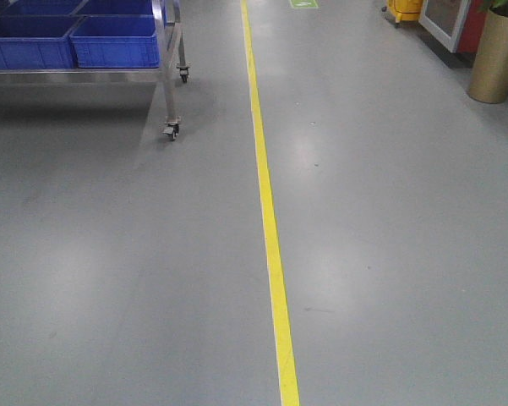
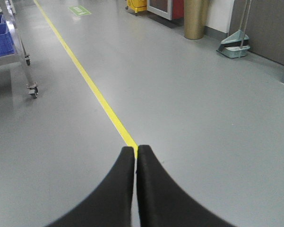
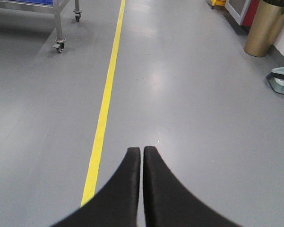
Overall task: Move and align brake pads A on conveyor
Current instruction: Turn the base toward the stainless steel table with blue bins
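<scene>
Exterior front-facing view: a grey floor is split by a yellow line running away from the robot. Left of the line, far off, stands a steel rack on castors carrying blue bins. Right of the line, also far off, are a gold pot and a yellow bucket (only partly in frame). The left gripper hangs over the line, its black fingers pressed together on nothing. The right gripper hangs just right of the line, fingers likewise closed with only a hairline gap. Where the brake pads and the conveyor lie cannot be told from these views
</scene>
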Controlling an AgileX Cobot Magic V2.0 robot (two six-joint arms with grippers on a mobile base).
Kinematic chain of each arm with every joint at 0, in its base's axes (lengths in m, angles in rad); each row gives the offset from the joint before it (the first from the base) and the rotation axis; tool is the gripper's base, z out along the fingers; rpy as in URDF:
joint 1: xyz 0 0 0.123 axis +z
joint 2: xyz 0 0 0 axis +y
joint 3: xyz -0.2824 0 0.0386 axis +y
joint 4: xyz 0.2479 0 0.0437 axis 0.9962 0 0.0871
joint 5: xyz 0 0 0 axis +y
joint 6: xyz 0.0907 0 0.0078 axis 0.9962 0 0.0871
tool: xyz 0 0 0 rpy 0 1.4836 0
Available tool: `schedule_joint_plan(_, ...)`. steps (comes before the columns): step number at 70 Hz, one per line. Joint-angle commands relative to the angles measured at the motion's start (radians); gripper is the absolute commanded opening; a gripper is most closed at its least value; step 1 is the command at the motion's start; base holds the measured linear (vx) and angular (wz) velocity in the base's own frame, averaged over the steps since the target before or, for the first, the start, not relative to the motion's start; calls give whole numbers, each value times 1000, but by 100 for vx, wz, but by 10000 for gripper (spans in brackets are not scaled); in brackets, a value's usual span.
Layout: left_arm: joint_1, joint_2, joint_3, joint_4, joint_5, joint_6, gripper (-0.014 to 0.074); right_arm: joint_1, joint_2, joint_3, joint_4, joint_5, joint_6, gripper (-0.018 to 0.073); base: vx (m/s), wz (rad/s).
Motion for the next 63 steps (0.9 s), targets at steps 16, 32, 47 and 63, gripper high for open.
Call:
schedule_joint_plan(16,-6,15,-22,-19,-67,-3,-6,0,14,-25,-18,-69,-3,-1,29,19)
schedule_joint_plan(32,-6,15,-22,-19,-67,-3,-6,0,14,-25,-18,-69,-3,-1,23,51)
schedule_joint_plan(47,-6,15,-22,-19,-67,-3,-6,0,14,-25,-18,-69,-3,-1,16,78)
schedule_joint_plan(63,-6,15,-22,-19,-67,-3,-6,0,14,-25,-18,-69,-3,-1,12,81)
